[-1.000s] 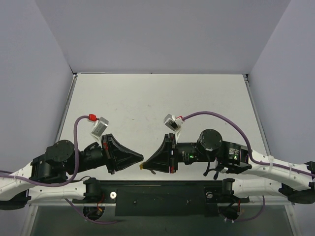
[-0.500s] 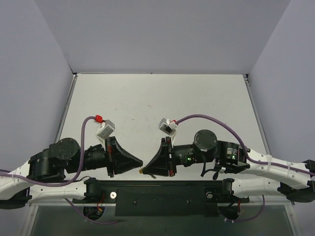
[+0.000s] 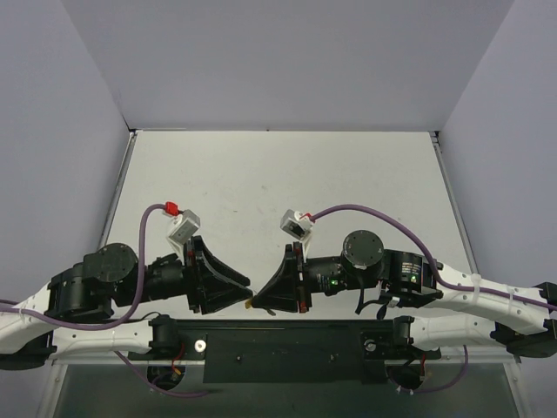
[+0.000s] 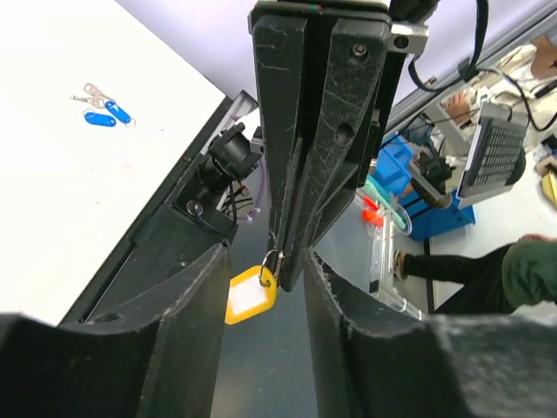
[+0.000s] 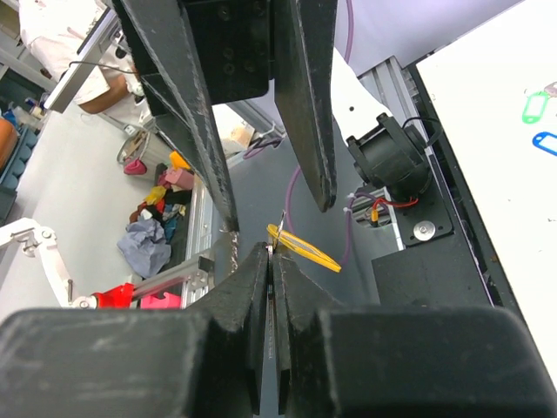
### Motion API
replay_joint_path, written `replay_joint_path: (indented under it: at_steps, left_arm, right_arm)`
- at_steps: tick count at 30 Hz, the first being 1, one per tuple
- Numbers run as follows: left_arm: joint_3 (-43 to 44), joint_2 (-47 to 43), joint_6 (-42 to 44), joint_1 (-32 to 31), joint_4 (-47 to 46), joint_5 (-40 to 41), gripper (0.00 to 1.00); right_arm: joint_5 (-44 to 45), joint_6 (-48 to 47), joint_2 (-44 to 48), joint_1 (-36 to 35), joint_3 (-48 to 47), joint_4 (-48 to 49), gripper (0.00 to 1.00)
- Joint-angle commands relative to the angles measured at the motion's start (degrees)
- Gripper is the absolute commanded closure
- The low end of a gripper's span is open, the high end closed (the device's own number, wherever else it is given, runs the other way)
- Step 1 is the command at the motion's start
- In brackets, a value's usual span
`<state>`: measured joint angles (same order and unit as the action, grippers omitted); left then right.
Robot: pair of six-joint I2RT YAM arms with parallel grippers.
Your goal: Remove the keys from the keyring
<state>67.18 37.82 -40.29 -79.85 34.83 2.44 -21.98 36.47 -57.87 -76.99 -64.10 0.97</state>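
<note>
The keyring is a thin metal ring with a yellow tag hanging from it. It is pinched in the tips of my right gripper, which is shut. In the right wrist view the yellow tag shows edge-on just past those tips. My left gripper is open, one finger on either side of the right gripper's tips and the ring, touching neither. In the top view both grippers meet tip to tip over the near table edge, the left gripper facing the right gripper. The keys are on the table.
Silver keys on blue tags lie on the white table. A green tag and a blue tag lie on it too. The black base plate runs below the grippers, with the table edge just behind.
My left gripper was shut against the right gripper's tips and has now opened. Both grippers drifted slightly toward the near edge a second ago.
</note>
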Motion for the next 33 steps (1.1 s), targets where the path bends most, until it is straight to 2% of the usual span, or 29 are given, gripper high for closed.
replay_joint_path:
  at_steps: [1,7,12,17,21,29,33]
  left_arm:
    - [1.74,-2.4,-0.84,-0.39,-5.46,4.59,0.48]
    - [-2.66,-6.09,-1.63,-0.39,-13.28,7.14,0.43]
    - [-8.8,-7.5,-3.12,-0.39,-23.12,8.64,0.43]
    - [-11.98,-6.1,-3.65,-0.39,-32.62,8.81,0.43]
    - [-12.07,-4.69,-3.3,-0.39,-33.95,8.64,0.43]
    - [-11.98,-2.84,-3.39,-0.39,-36.76,7.85,0.52]
    - [-11.89,-2.76,-3.65,-0.39,-36.5,7.93,0.54]
  right_arm:
    - [2.02,-1.05,1.35,-0.44,-2.0,2.98,1.0]
    - [3.95,-0.96,2.58,-0.61,-1.3,4.47,1.0]
    - [5.98,0.36,3.9,-0.79,0.2,11.05,1.0]
    - [8.88,0.53,4.69,-1.14,0.55,12.91,1.0]
    - [9.58,0.62,5.57,-1.32,1.34,14.67,1.0]
    - [10.11,0.44,6.45,-1.41,1.78,14.85,1.0]
    - [10.37,0.44,6.89,-1.5,2.13,15.02,1.0]
